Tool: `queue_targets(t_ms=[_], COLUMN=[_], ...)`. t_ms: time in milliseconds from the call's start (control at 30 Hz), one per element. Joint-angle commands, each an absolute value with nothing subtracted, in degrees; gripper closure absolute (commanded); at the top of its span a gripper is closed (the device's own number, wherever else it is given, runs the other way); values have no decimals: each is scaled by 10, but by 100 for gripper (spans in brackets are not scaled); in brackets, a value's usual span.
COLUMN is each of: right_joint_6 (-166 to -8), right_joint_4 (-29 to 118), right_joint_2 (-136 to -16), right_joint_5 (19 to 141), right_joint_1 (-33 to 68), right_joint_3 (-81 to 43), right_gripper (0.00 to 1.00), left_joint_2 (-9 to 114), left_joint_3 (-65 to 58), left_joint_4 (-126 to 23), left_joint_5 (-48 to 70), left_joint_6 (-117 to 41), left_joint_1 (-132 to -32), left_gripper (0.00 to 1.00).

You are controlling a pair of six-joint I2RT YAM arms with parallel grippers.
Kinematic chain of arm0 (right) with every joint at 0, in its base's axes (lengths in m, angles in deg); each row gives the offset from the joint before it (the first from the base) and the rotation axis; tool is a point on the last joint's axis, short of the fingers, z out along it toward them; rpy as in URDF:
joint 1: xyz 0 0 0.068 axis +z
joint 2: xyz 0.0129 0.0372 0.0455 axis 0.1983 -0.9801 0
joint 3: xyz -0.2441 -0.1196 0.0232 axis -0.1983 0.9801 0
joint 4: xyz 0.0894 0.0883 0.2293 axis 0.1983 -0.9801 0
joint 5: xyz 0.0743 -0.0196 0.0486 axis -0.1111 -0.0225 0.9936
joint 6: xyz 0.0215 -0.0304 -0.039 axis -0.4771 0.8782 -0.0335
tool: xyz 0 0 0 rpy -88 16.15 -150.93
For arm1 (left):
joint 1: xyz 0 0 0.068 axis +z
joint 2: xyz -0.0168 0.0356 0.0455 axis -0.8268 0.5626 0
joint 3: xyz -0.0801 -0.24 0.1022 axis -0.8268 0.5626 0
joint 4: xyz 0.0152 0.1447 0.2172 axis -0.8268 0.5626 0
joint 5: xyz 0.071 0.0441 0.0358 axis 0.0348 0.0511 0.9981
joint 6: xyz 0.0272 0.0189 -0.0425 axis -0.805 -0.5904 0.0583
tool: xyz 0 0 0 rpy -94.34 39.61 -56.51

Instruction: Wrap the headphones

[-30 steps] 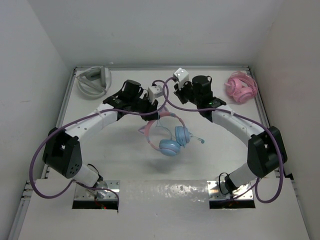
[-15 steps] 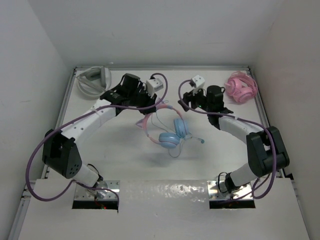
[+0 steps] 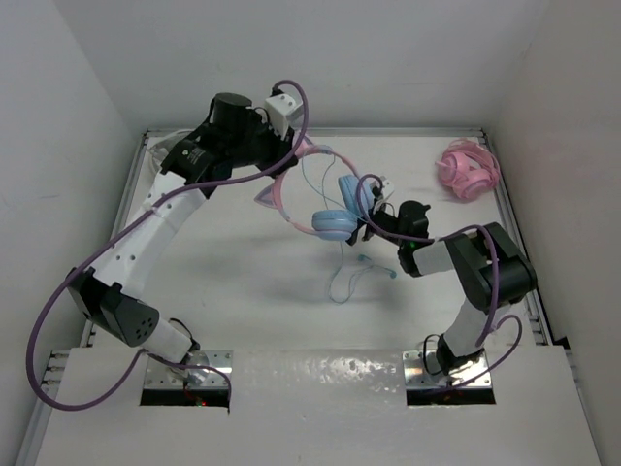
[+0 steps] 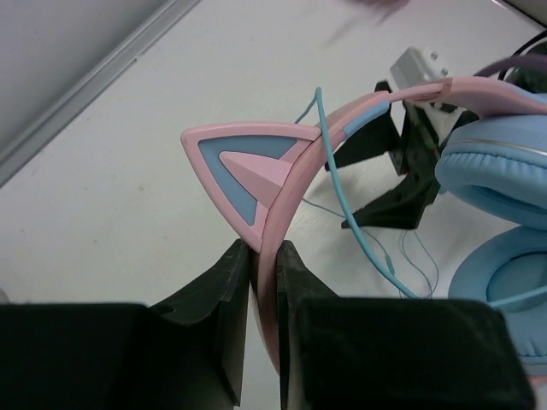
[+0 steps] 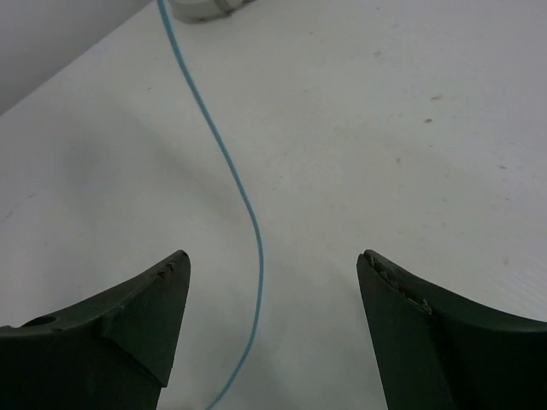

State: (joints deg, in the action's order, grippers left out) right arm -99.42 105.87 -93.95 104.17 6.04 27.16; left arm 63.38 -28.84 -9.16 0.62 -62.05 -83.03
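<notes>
Jaws, left gripper [image 4: 263,252]: closed tight on the pink headband [image 4: 342,128] of the headphones [image 3: 333,225], pinching it just below one cat ear [image 4: 244,175], whose pink outline and light blue inset stand immediately above the fingertips. Jaws, right gripper [image 5: 273,260]: spread wide, holding nothing, both dark fingers over bare white table [image 3: 223,282]. Headphones, position: at the middle of the table towards its far side, hung by the headband from the left gripper, with the band arching from that gripper across to the two light blue ear cups [image 4: 496,171]. The cups hang clear of the table. Cable [image 5: 248,205]: thin, light blue, hanging in the air from the headphones and passing between the open right fingers without touching either. In the overhead view it trails from the cups towards the near edge in a loose loop [image 3: 344,283]. Right gripper, position: just beside the ear cups on their right, arm folded back on itself. Other items: all-pink bundled headphones [image 3: 468,168] at the far right corner, well apart from both grippers; a white-grey item, probably headphones [image 3: 155,155], at the far left corner, largely hidden behind the left arm.
</notes>
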Motion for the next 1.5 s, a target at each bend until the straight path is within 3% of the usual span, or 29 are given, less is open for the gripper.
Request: queue_targets(t_ms=[0,267,367,400,433,467,500,733,1267,1467], right_joint_6=[-1007,-986,-1020,-1031,-1040,-1065,-1083,-1226,-1154,-1079], right_joint_4=[1151,1102,1114,1127,1143,1187,1210,1348,1219,1120], right_joint_2=[-966,-1034,-1055,-1064,-1067,-1069,-1069,-1067,-1014,-916], right_joint_5=[1033,932,937,939,926,907,884,784,824,807], right_joint_1=[99,135,141,141,140,137,134,38,63,61], right_joint_3=[249,163,151,153,166,175,187,269,253,262], right_gripper=[21,21,51,67,77,96,100,100,100,100], left_joint_2=[634,637,640,641,640,640,635,618,641,635], left_joint_3=[-350,-405,-415,-416,-413,-411,-405,-366,-335,-281], left_joint_4=[-90,-67,-59,-58,-58,-57,-58,-70,-93,-122], left_joint_5=[9,22,22,20,19,21,23,22,-112,-19], left_joint_6=[-582,-582,-583,-583,-584,-587,-589,-597,-566,-610], left_joint_1=[-825,-825,-825,-825,-825,-825,-824,-825,-814,-813], left_gripper=[100,100,100,100,100,100,100,100,100,100])
